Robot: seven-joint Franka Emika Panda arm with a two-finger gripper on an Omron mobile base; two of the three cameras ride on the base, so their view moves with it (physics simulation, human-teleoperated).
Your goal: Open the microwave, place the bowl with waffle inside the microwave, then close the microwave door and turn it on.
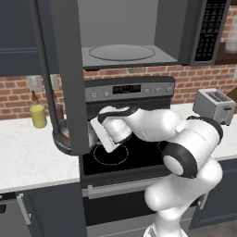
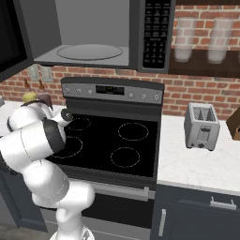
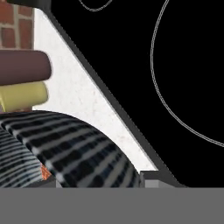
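The microwave (image 1: 134, 32) is mounted above the black stove (image 2: 112, 140), and its light grey cavity with the round glass turntable (image 1: 121, 52) is exposed. The microwave door (image 1: 65, 74) is swung fully out to the left, so that its edge and long curved handle (image 1: 48, 92) hang down in front of the left counter (image 1: 28, 152). The button panel (image 2: 156, 30) is seen at the right side of the cavity.

In the hand view, the bowl (image 3: 74, 151), dark with fine white streaks, is seen at the bottom left, held in the gripper above the white counter near the stove's left edge. A small patch of the orange-red waffle (image 3: 44, 172) is visible inside it. A yellow jar (image 3: 24, 96) and a maroon jar (image 3: 24, 65) are set just beyond the bowl, by the brick wall.

The gripper (image 1: 95, 132) is lowered over the stove's left edge, behind the open door, with the bowl's wall between its fingers. A toaster (image 2: 201, 124) stands on the right counter.
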